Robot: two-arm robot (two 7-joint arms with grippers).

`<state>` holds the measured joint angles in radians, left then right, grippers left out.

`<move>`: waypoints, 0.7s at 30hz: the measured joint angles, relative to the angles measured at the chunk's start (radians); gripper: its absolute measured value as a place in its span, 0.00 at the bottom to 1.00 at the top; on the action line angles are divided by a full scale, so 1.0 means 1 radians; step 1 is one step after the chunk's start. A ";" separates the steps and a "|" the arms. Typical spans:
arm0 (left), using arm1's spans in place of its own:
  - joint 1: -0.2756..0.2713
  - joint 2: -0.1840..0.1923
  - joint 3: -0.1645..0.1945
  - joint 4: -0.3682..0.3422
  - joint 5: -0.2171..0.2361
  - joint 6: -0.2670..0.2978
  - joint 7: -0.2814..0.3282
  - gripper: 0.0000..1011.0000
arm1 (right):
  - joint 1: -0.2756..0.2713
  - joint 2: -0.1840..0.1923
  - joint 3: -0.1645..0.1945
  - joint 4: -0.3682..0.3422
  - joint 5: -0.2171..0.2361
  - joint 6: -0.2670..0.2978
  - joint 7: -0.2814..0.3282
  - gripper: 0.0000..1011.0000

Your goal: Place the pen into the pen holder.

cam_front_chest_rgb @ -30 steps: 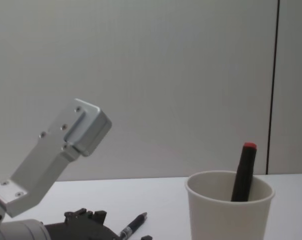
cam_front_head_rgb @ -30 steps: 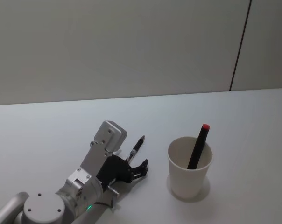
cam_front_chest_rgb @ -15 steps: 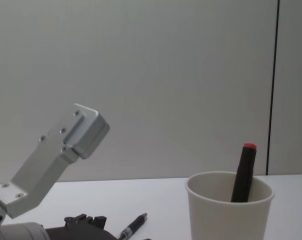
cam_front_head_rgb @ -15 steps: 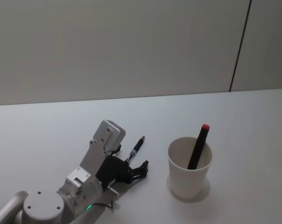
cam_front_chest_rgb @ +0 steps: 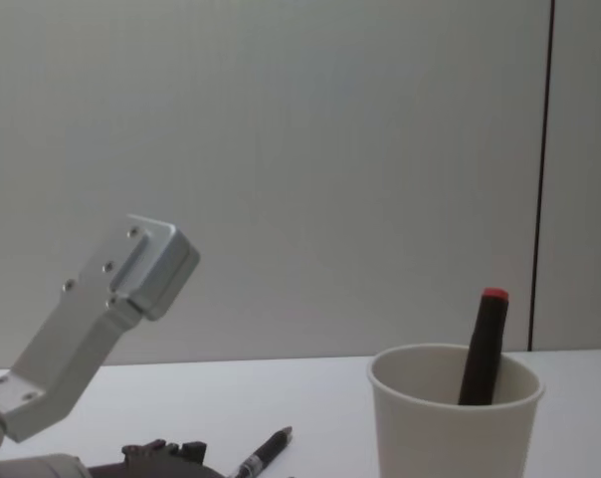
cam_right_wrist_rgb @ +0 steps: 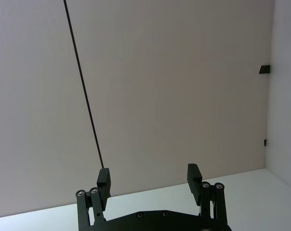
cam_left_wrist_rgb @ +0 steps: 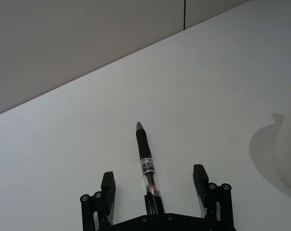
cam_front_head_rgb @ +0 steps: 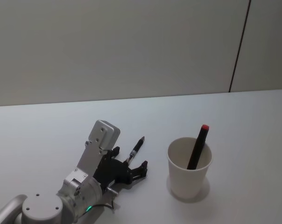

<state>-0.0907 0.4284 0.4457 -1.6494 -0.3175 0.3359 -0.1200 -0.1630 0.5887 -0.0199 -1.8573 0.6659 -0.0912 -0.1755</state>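
Note:
A black pen [cam_front_head_rgb: 137, 149] with a clear barrel lies flat on the white table [cam_front_head_rgb: 47, 130], left of the pen holder [cam_front_head_rgb: 189, 170], a white paper cup. A second black pen with a red cap [cam_front_head_rgb: 198, 146] stands leaning inside the cup. My left gripper [cam_front_head_rgb: 130, 158] is open and low over the table. In the left wrist view its fingers [cam_left_wrist_rgb: 108, 184] straddle the rear end of the lying pen [cam_left_wrist_rgb: 146, 159] without touching it. In the chest view the pen [cam_front_chest_rgb: 266, 453] shows left of the cup [cam_front_chest_rgb: 455, 423]. My right gripper [cam_right_wrist_rgb: 149, 175] is open, parked and facing the wall.
A plain grey wall [cam_front_head_rgb: 131, 46] with a dark vertical seam [cam_front_head_rgb: 239, 46] backs the table. My left arm's silver wrist link [cam_front_chest_rgb: 97, 329] rises at the left of the chest view. The cup's shadow [cam_left_wrist_rgb: 263, 144] falls on the table to the gripper's right.
My left arm has sunk lower and drawn slightly left, bringing the open fingers down on either side of the pen. The pen and the cup have stayed in place.

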 joint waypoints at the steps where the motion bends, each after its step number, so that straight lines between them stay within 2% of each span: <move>1: 0.001 0.000 -0.001 0.001 -0.003 0.000 0.001 0.99 | 0.000 0.000 0.000 0.000 0.000 0.000 0.000 0.99; 21: 0.006 -0.003 -0.005 0.005 -0.021 -0.005 0.010 0.95 | 0.000 0.000 0.000 0.000 0.000 0.000 0.000 0.99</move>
<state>-0.0848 0.4250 0.4409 -1.6442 -0.3383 0.3311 -0.1097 -0.1630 0.5887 -0.0199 -1.8573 0.6659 -0.0912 -0.1755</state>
